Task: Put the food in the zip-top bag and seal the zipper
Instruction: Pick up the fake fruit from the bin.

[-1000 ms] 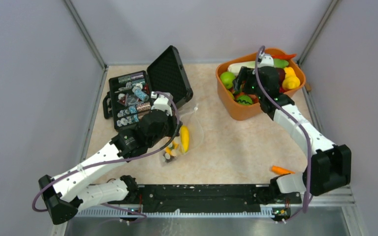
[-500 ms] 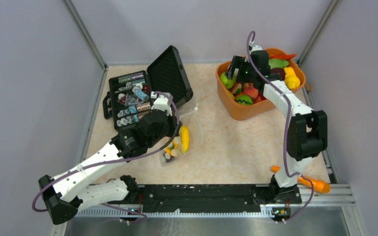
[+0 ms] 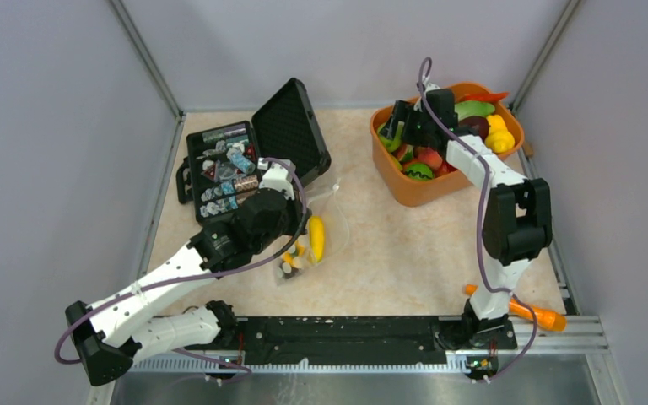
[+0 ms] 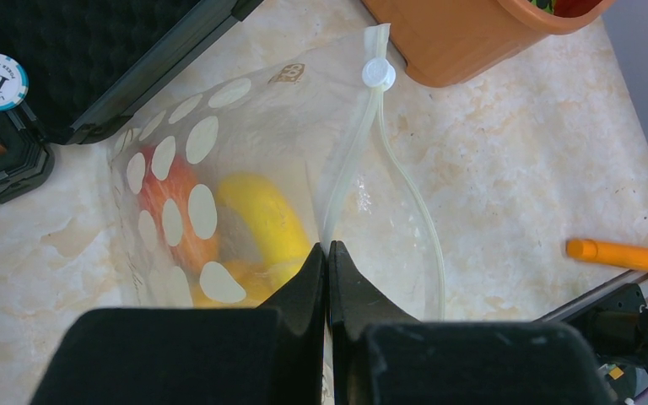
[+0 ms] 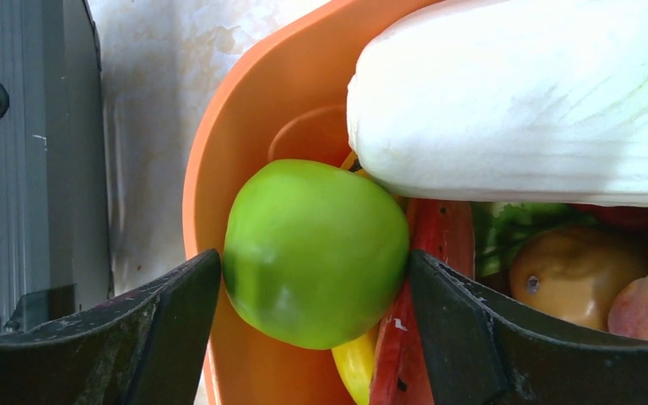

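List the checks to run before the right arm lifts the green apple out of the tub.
1. The green apple sits between the right gripper's fingers: ok.
2. Fingers pressing firmly on it: cannot tell.
3. Apple free of neighbours: not ok, the white vegetable lies against it.
4. The left gripper pinches the zip-top bag at its zipper: ok.
5. Bag mouth parted: ok.

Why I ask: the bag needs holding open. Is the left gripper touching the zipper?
Touching. The left wrist view shows the left gripper shut, with one side of the zipper running straight into the pinch between its fingers.
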### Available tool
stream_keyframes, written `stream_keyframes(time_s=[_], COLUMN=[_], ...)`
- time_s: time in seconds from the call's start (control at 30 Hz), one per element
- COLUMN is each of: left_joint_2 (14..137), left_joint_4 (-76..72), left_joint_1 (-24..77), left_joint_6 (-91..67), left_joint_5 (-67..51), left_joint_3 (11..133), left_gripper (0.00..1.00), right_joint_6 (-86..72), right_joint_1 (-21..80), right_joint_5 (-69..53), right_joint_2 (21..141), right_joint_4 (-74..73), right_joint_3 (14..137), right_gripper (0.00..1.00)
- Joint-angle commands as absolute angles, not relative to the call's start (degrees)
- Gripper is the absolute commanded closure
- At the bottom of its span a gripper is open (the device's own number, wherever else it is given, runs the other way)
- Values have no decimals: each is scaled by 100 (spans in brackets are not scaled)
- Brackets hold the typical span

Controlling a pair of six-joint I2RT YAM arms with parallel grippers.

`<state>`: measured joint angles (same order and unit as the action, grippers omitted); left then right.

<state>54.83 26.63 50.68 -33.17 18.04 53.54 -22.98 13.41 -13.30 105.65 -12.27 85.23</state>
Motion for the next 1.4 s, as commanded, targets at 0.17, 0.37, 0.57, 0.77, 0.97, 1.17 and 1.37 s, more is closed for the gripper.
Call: stream_keyframes(time_s=[0.17,0.37,0.57,0.77,0.97,1.17,1.37], left_joint_2=[5370,5361,5419,5423,5459,5479,5444], left_joint_4=[2540,2549,2519,2514,2467,2509,2488], left_joint_1=[5071,5071,5072,5071,5071,5071,5071], left_joint_6=[-3349,-3384,-3401,-3384,-3357,-3369,-3397], left_joint_5=[1904,1854,1769,1799,1772,1788,1837], left_joint_3=[5335,5313,5316,5346,5323,5365,5284], left_gripper=[100,100,100,100,100,100,100], right_joint_6=[-2616,-2762,-2786,-2986,-2975,-3017,-2967], right_joint_1=[1329,1335,1303,1215,1189,1194,1194], right_joint_5=[-1738,-1581,-1509,-1454,-1424,-1414,-1626], right_joint_2=[10312,9644,9342,8937,8366,7759,7314], right_joint_4=[-365,448,620,1153,1454,1657,1532], right_joint_3=[8212,7444,7153,6666,6208,5746,5554], right_gripper=[44,58,60,66,68,70,70])
